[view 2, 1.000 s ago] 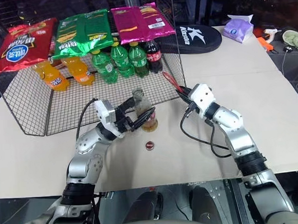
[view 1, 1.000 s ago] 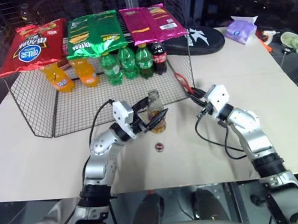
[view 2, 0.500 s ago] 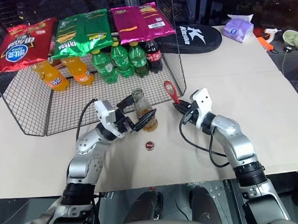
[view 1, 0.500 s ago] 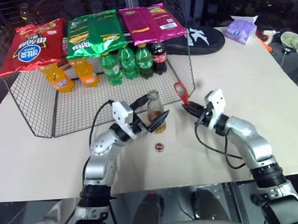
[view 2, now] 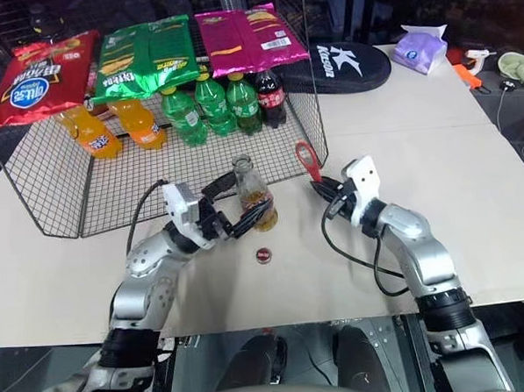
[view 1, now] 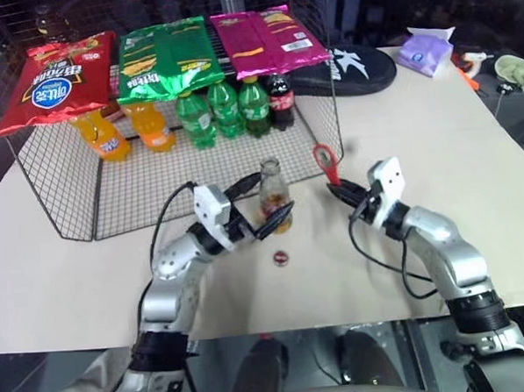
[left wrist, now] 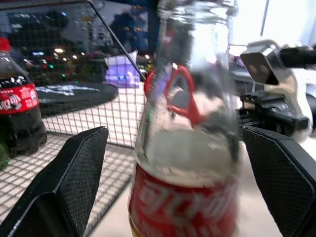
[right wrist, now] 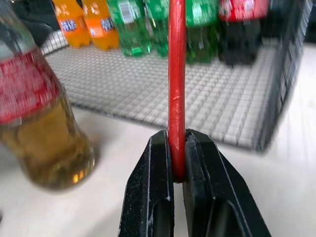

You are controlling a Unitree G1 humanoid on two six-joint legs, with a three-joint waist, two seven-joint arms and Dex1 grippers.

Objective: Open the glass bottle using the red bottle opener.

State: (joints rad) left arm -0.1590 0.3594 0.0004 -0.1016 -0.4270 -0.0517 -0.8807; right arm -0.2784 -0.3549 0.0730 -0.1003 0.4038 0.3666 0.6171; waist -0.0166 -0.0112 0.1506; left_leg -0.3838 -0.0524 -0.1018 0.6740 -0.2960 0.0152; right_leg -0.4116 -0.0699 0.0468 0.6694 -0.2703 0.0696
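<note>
The glass bottle (view 1: 273, 194) stands upright on the table just in front of the wire rack, part full of amber drink, with a red label band (left wrist: 182, 202). My left gripper (view 1: 262, 206) is open, one finger on each side of the bottle and both clear of the glass. A small red-and-silver cap (view 1: 281, 258) lies on the table in front of the bottle. To the bottle's right, my right gripper (view 1: 339, 190) is shut on the handle of the red bottle opener (view 1: 324, 162), which stands upright with its loop head on top (right wrist: 177, 74).
A wire rack (view 1: 69, 197) behind the bottle holds orange bottles (view 1: 127, 133), green bottles (view 1: 225, 110) and a cola bottle (view 1: 280, 98), with snack bags on top. A black case (view 1: 343, 69) and a tissue pack (view 1: 424, 51) lie at the back right.
My right gripper has come down and back with the opener, and its wrist has rolled so the opener stands upright. My left fingers have spread slightly off the bottle.
</note>
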